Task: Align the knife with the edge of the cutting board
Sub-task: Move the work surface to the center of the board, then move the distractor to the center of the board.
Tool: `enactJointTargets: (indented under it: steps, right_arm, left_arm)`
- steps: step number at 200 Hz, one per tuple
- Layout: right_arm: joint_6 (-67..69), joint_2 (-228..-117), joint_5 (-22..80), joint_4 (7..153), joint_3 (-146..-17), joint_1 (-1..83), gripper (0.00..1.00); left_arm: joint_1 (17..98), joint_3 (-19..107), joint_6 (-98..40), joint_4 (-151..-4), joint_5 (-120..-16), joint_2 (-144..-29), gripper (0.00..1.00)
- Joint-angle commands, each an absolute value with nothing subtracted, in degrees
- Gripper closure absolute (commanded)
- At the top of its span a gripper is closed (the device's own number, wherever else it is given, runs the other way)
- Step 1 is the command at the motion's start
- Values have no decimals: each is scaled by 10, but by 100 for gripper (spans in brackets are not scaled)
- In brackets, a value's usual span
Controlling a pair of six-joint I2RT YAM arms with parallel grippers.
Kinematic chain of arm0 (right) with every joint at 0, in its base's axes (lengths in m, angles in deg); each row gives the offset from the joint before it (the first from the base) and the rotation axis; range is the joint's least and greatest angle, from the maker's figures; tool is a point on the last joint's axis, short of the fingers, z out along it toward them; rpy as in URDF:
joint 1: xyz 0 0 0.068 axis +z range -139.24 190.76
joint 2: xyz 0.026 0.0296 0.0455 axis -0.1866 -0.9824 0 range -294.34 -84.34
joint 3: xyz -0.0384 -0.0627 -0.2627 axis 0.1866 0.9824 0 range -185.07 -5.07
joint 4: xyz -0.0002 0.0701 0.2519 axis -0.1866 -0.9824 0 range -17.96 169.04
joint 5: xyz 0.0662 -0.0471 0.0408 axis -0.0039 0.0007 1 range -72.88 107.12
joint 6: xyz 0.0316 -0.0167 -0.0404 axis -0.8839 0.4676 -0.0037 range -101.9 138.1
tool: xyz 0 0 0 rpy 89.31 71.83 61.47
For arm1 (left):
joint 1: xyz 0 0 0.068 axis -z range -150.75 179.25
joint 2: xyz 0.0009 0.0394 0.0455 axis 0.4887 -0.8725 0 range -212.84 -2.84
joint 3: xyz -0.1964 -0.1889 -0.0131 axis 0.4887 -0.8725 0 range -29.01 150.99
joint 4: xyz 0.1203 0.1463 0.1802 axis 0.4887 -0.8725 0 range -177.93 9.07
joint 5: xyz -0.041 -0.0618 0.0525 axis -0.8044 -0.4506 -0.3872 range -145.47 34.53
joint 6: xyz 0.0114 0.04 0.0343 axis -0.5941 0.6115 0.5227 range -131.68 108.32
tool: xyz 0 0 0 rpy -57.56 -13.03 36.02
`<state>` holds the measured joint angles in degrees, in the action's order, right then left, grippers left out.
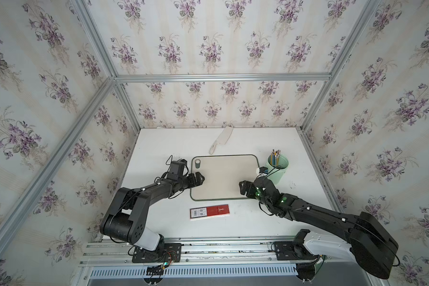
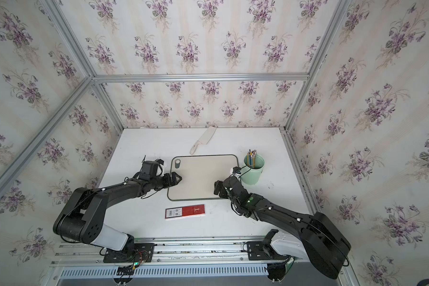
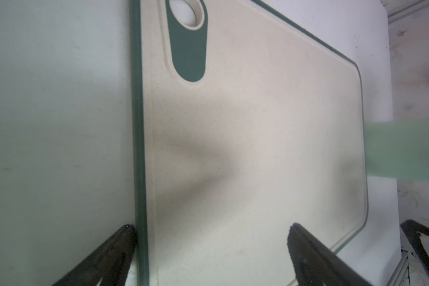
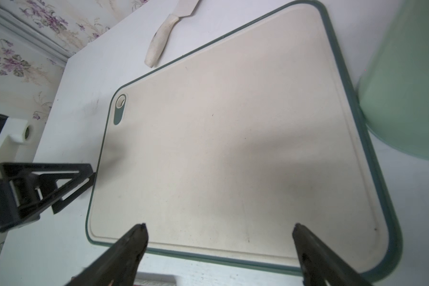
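The off-white knife (image 1: 219, 140) (image 2: 202, 140) lies slanted on the white table just beyond the far edge of the cutting board (image 1: 223, 178) (image 2: 198, 175). Its handle (image 4: 159, 42) ends close to that edge and its blade points toward the back wall. My left gripper (image 1: 201, 178) (image 3: 209, 226) is open at the board's left edge. One finger is beside the green rim and the other is over the board (image 3: 258, 148). My right gripper (image 1: 241, 188) (image 4: 219, 225) is open and empty over the board's near right part (image 4: 233, 148).
A mint green cup (image 1: 278, 170) (image 2: 254, 170) holding pencils stands against the board's right edge. A flat red box with a barcode label (image 1: 209, 211) (image 2: 185, 211) lies in front of the board. Papered walls enclose the table on three sides.
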<state>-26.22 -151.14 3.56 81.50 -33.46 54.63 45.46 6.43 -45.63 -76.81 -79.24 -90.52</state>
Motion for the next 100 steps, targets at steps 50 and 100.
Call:
enactJointTargets:
  steps: [50, 100]
  right_arm:
    - [-198, -1537, 41, 777, -349, 393, 5]
    - [-173, -1616, 64, 802, -408, 296, 7]
  left_arm:
    - [468, 73, -471, -901, -763, -924, 1]
    - [465, 133, -449, -935, -708, -968, 1]
